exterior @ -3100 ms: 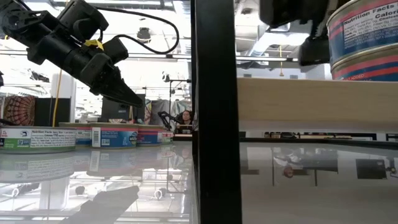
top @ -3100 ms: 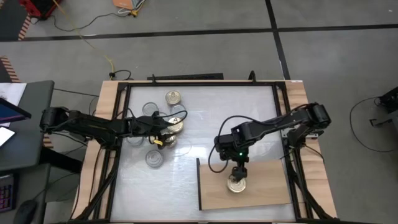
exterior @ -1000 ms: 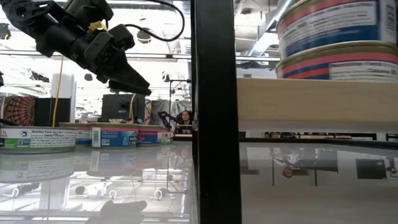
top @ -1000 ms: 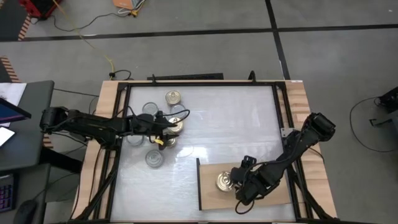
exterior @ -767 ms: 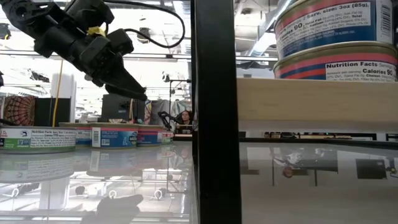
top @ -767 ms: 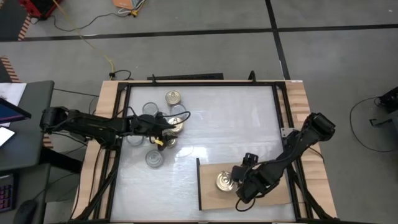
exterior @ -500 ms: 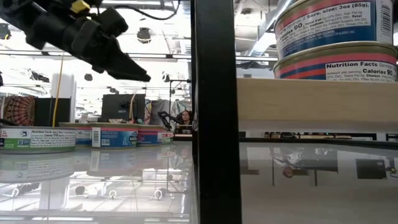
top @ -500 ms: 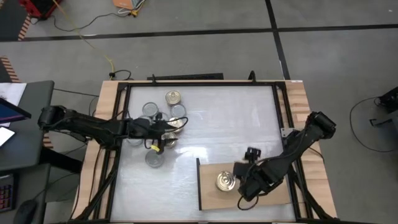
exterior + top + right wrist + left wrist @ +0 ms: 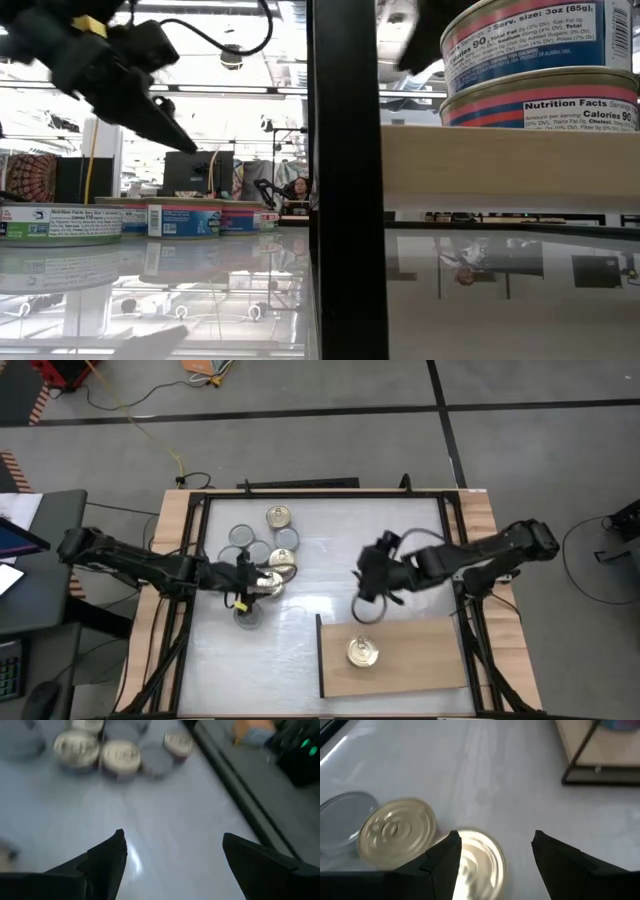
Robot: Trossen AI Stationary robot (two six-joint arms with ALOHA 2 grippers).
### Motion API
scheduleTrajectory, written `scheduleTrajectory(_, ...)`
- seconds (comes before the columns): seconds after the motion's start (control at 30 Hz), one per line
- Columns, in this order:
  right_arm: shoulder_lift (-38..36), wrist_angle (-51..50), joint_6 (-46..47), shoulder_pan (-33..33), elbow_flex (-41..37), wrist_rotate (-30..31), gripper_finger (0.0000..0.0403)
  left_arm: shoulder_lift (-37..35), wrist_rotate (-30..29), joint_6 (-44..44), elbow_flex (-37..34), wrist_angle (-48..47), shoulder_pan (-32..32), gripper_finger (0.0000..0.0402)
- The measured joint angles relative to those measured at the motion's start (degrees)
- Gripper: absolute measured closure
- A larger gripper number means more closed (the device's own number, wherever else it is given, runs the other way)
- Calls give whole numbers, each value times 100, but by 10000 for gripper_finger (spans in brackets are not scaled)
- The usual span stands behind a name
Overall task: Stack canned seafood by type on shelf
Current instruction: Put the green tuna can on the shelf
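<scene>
Already two blue-and-red-labelled tins [image 9: 540,60] sit stacked – gold lid up – both grippers' jaws open.

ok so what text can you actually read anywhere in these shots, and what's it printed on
"Nutrition Facts" and "Calories 90": lower can of the two stacked on the shelf, low view.
"90", "Serv. size: 3oz (85g)", "Total": upper can of that stack; its finer print is too small to read.
"Nutrition Facts": leftmost can on the table; the rest is too blurred.
Other views: no readable text.

Bright overhead light, blurred wrist views
</scene>
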Motion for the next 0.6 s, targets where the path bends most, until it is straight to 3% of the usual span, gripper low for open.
scheduleTrajectory(0.13,71,1316,-765,-459,-259,-1,54,11,-940,-534,401,-1001,-938,168)
scheduleTrajectory(0.23,163,2223,-1095,-720,-446,1,56,9,-1297,-1101,641,-1436,-1570,168)
scheduleTrajectory(0.43,377,2970,-1263,-1112,-568,-4,58,354,-1295,-2406,696,-1862,-2506,168)
scheduleTrajectory(0.6,608,3387,-1367,-1155,-572,-18,58,895,-1419,-2970,696,-1885,-3096,168)
